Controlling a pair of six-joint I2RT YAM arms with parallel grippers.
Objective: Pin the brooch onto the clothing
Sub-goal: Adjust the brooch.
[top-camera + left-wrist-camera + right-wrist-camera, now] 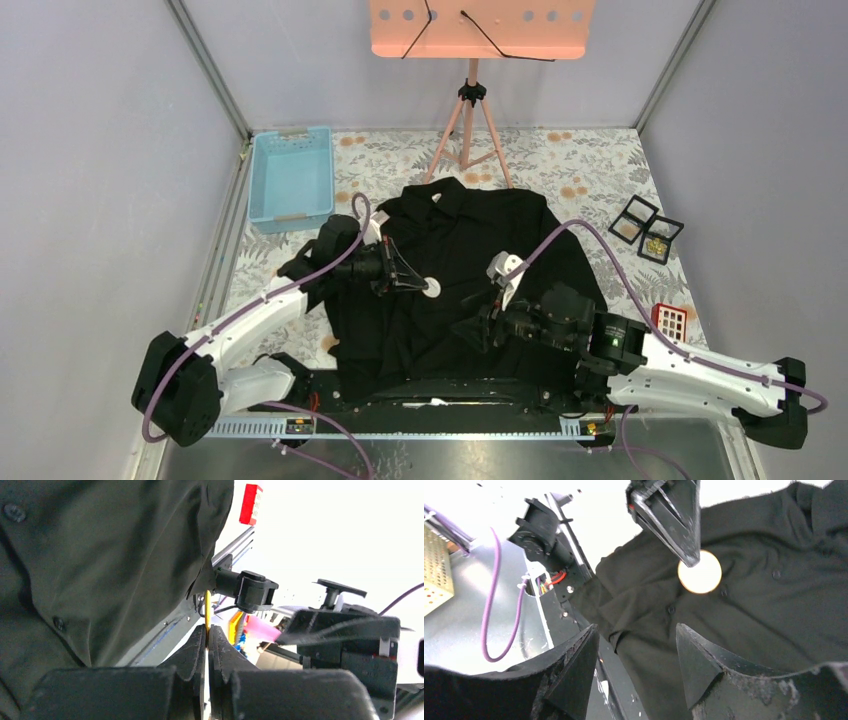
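Top external view: the small round pale disc brooch [432, 288] is pinched by its edge in the left fingers [405, 276], over the chest of the large black collared button-front shirt [470, 240] spread on the floral worktop [580, 160]. Whether the disc touches the cloth I cannot tell. The right fingers [574, 670] stand moderately apart, holding nothing, well above the shirt front near the brooch. The step in hand looks like presenting the brooch. Next, the right fingers probably take it from the left fingers.
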